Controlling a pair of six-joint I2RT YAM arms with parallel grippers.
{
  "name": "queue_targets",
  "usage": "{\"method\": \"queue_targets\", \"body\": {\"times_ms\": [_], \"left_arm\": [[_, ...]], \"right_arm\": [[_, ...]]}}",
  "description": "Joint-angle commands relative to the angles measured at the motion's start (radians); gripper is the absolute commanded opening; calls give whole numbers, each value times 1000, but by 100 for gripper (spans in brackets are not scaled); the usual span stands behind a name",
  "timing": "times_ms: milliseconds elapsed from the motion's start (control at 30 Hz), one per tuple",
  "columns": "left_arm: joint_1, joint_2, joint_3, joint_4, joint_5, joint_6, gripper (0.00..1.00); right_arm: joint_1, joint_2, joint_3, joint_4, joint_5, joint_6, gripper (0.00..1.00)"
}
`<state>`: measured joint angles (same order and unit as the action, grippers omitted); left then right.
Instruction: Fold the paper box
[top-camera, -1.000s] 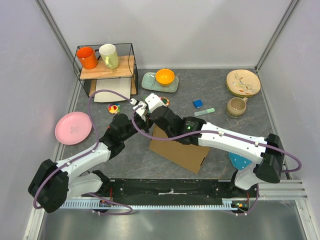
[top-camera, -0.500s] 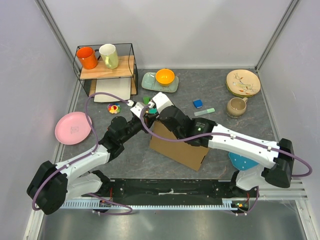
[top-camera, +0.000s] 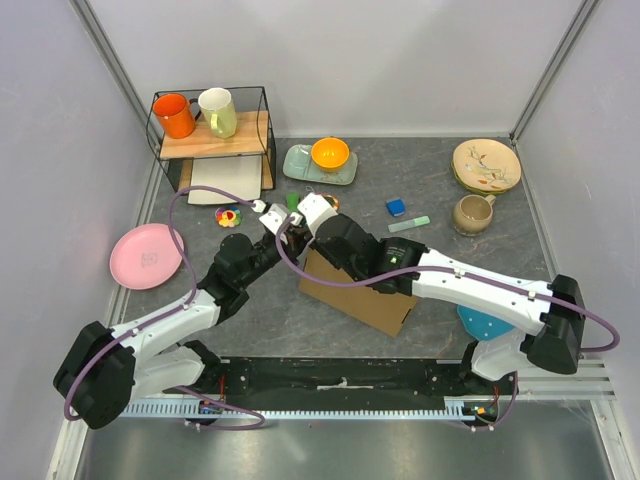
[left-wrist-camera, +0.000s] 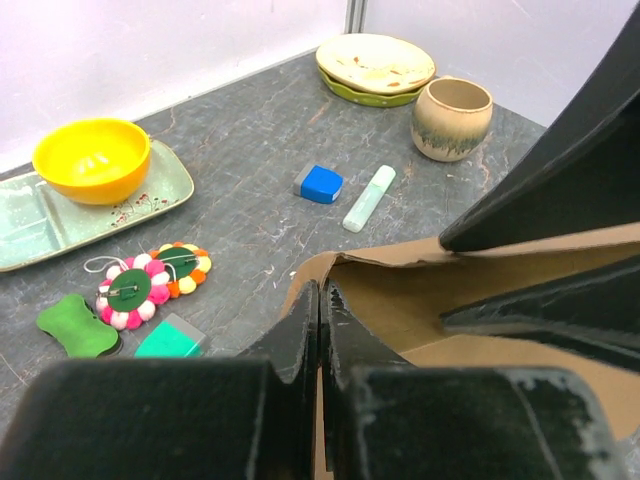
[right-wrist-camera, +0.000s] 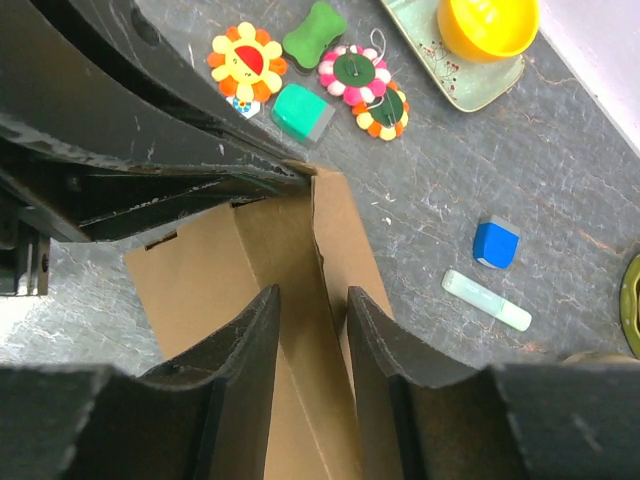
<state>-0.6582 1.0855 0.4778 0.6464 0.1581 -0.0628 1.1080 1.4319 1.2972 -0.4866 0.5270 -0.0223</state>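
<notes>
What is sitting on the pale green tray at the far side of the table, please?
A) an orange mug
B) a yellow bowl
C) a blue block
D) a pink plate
B: the yellow bowl rests on the right end of the pale green tray in the top view, and nothing else sits on that tray.

bowl (top-camera: 330, 153) on tray (top-camera: 295, 163), behind paper box (top-camera: 365, 305)

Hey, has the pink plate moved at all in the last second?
No. The pink plate lies where it did, just as far below and left of the wire rack as before.
</notes>
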Motion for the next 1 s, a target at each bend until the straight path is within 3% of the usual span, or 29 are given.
{"method": "queue_targets", "body": {"times_ms": [0,200,300,333,433,533,700,833,967], "left_arm": [[-4,-16,-10,122,-23,-6,2],[-6,-13,-15,139,-37,-9,2],[-6,-29,-27,139,-78,-20,13],[-6,-33,-30,137,-95,-22,22],[-6,-70,-28,85,-185,-54,38],[-6,-130,-31,24,-258,-80,44],[-4,-190,-22,-65,-181,-182,44],[-6,-159,-62,-19,-4,-339,32],[-34,-98,-134,74,40,-463,26]], "right_arm": [[-2,36,-9,31,14,-22,37],[-2,76,4,59,71,-24,6],[-4,67,-13,77,117,-31,3],[-2,61,-19,80,126,-33,1],[0,41,-33,89,178,-41,0],[0,10,-52,111,199,-54,0],[7,-36,-81,143,234,-90,0],[10,-45,-87,148,232,-94,0],[16,-57,-70,134,214,-90,0]]}}
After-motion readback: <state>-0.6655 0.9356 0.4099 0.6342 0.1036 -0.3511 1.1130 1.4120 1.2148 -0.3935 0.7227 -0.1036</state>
